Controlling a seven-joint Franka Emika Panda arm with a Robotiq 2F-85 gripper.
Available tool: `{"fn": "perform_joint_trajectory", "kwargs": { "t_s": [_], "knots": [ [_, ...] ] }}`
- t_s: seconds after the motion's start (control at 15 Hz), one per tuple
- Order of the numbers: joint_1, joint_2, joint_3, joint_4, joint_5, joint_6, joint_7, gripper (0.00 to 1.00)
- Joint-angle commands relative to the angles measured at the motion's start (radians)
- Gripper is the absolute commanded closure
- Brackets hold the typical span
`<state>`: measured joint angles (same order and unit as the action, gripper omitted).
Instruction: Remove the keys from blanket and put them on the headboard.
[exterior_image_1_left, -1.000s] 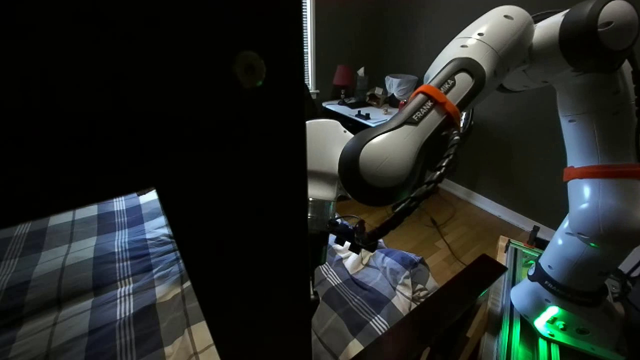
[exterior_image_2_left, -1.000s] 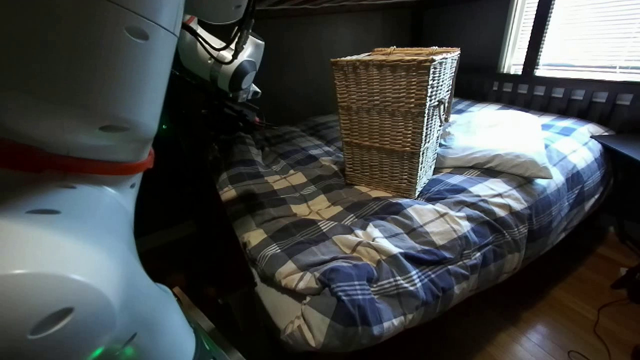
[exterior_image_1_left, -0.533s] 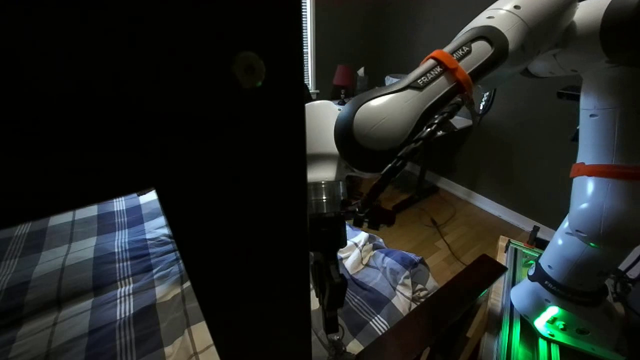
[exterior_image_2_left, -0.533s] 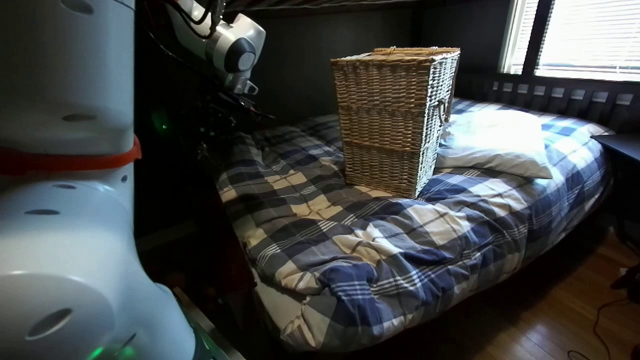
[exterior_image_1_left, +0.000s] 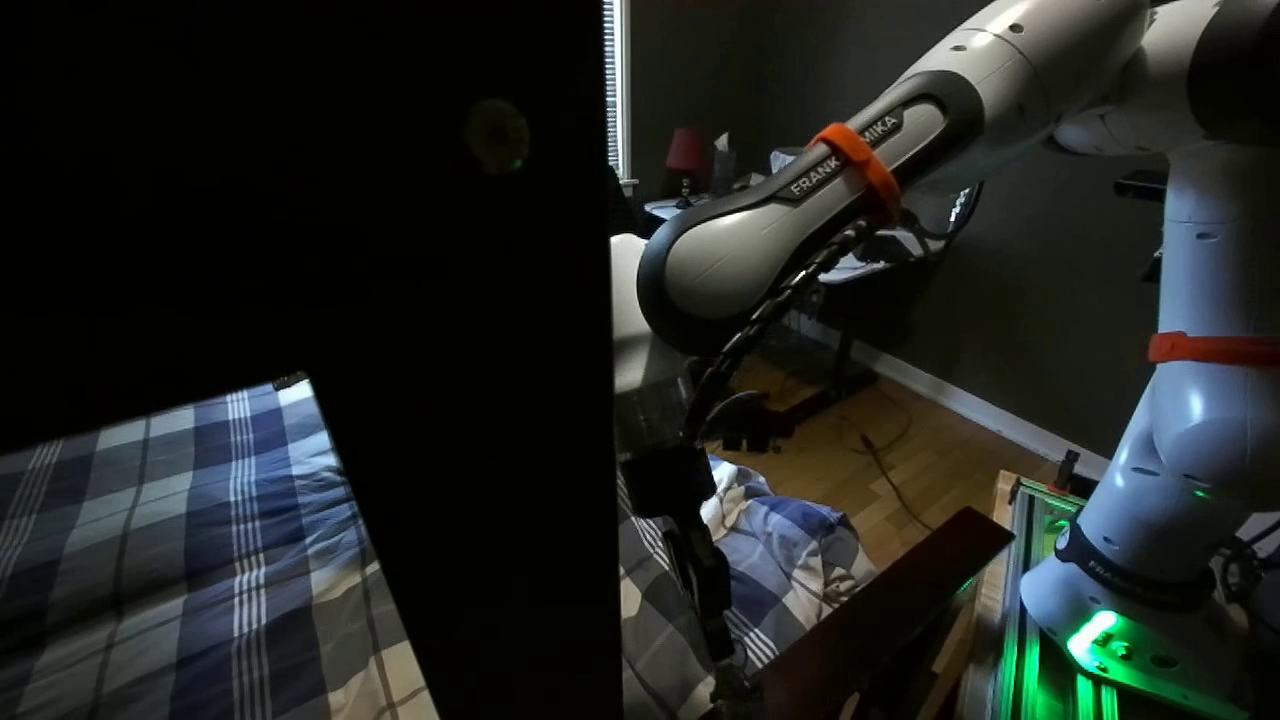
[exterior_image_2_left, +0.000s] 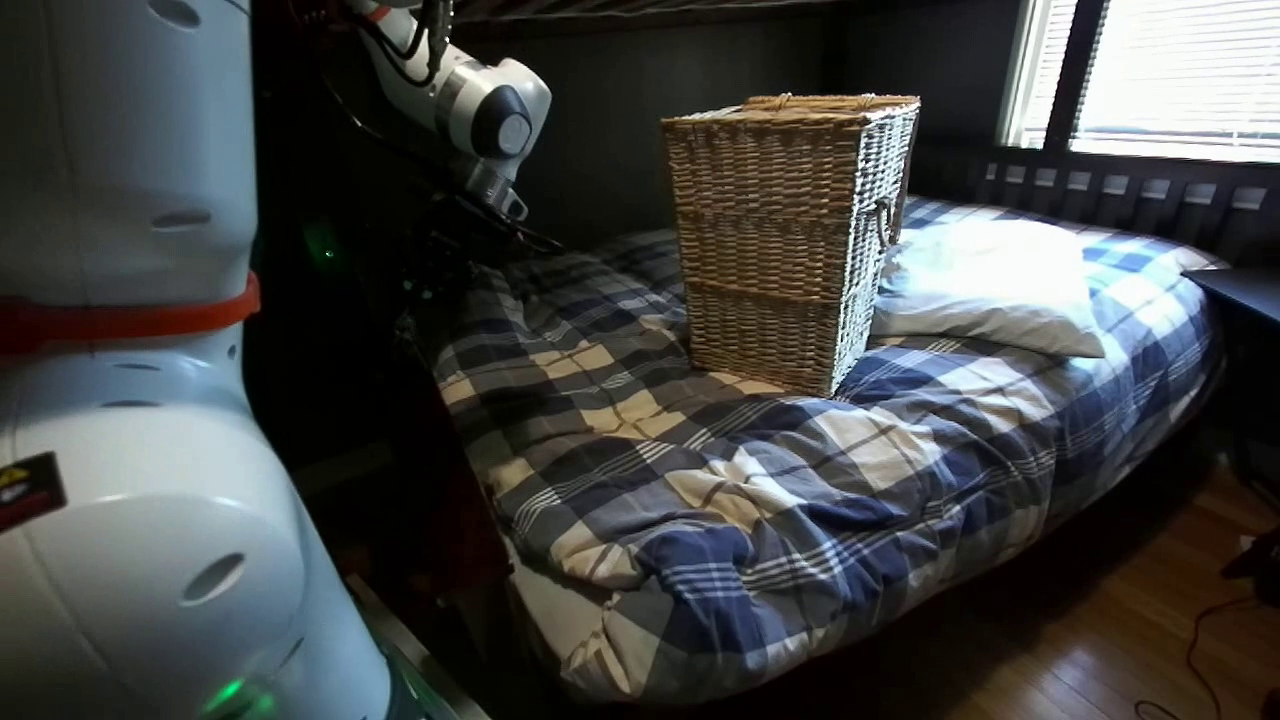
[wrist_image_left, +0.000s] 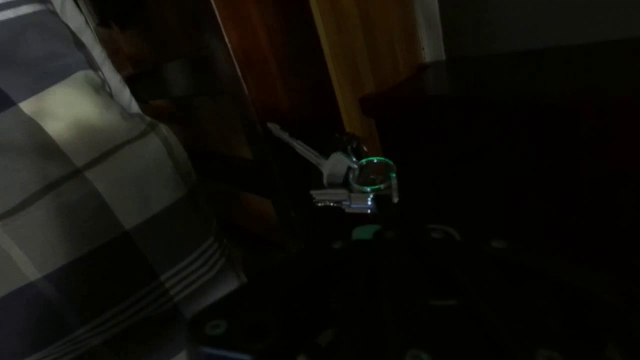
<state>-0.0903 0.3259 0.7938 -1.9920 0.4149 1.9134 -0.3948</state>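
- Gripper (exterior_image_1_left: 724, 655) and keys (wrist_image_left: 338, 169) had swung closer to the headboard (exterior_image_1_left: 890, 605) since half a second earlier, fingers (exterior_image_1_left: 712, 590) slanting more; blanket (wrist_image_left: 105, 185) and basket (exterior_image_2_left: 770, 250) stayed put.
- Jaws: clenched on the keys, as far as the dark wrist view showed; exact pinch spot lost in black.
- Keys hung at the fingertips, off the blanket, at the headboard's blanket-side edge. Above it or beside it, touching or not: couldn't tell.
- One key jutted out past the ring (wrist_image_left: 371, 188), toward the blanket side of the headboard.
- Step in hand, judged: setting down. Pick done, release not done.
- Headboard top looked narrow, so the bunch needed centring over it first; the jutting key was likeliest to tip everything down between headboard and blanket.
- Done well, it wanted: swing settled, slow lowering until the headboard took the weight, fingers parted gently, then straight up so the ring didn't snag.
- Blanket lay rumpled just beside the headboard; basket stood on it, well apart from the headboard, probably no obstacle.
- Slatted board (exterior_image_2_left: 1110, 212) sat at the opposite end of the blanket from the headboard; not taken as the target.
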Motion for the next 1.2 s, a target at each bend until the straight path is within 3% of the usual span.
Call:
{"fn": "perform_joint_trajectory", "kwargs": {
  "t_s": [0.0, 0.47, 1.13],
  "knots": [
    [0.124, 0.049, -0.119, 0.057, 0.023, -0.093, -0.016, 0.99],
    [0.275, 0.140, -0.249, 0.143, 0.030, -0.083, -0.044, 0.99],
    [0.350, 0.243, -0.310, 0.248, 0.061, -0.099, -0.074, 0.99]
  ]
}}
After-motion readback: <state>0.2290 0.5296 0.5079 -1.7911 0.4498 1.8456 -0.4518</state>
